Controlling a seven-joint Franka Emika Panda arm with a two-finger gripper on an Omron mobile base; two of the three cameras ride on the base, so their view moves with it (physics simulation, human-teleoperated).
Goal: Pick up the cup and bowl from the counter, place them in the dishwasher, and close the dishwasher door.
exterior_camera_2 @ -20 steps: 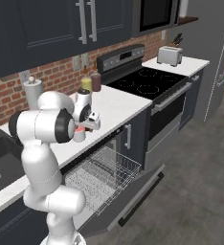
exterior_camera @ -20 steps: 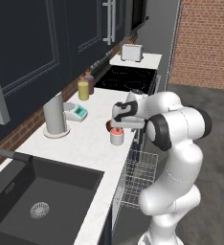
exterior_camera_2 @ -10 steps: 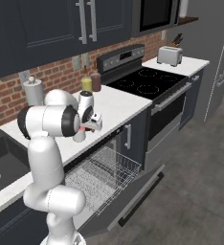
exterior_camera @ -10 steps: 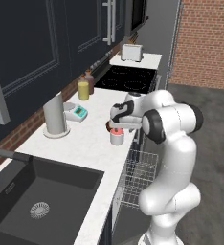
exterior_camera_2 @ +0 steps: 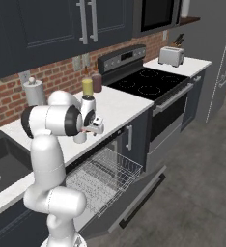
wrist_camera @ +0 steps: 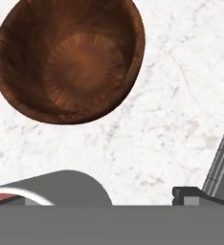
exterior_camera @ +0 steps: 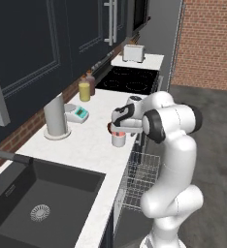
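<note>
- Landmark: the cup (exterior_camera: pixel 118 139) stands upright on the counter (exterior_camera: pixel 86 145), near the counter's front edge and above the open dishwasher (exterior_camera_2: pixel 103 176).
- Gripper (exterior_camera: pixel 116 127): it is down at the cup's rim, pointing down. The jaws stand at full spread and grip nothing. In the hand view, 1 finger tip (wrist_camera: pixel 190 194) shows at the lower right.
- Cup in the hand view: a white rim with a red interior (wrist_camera: pixel 8 197) shows at the lower left edge, so the cup lies just off the hand's centre line rather than squarely between the tips.
- Bowl (wrist_camera: pixel 68 60): it sits on the counter just behind the cup, toward the stove, mouth up and empty. From the left base view it is mostly hidden by the hand; contact between bowl and cup cannot be confirmed.
- Governing relation: the cup's long axis is vertical and lies below the gripper. The next move probably calls for closing the jaws, as the 2 tips already straddle the cup's wall, then a lift.
- Dishwasher rack (exterior_camera: pixel 137 177): it is pulled out below and in front of the cup. The dishwasher door (exterior_camera_2: pixel 139 195) is lowered.
- Risk: a poorly centred grip may tip the cup or nudge the bowl.
</note>
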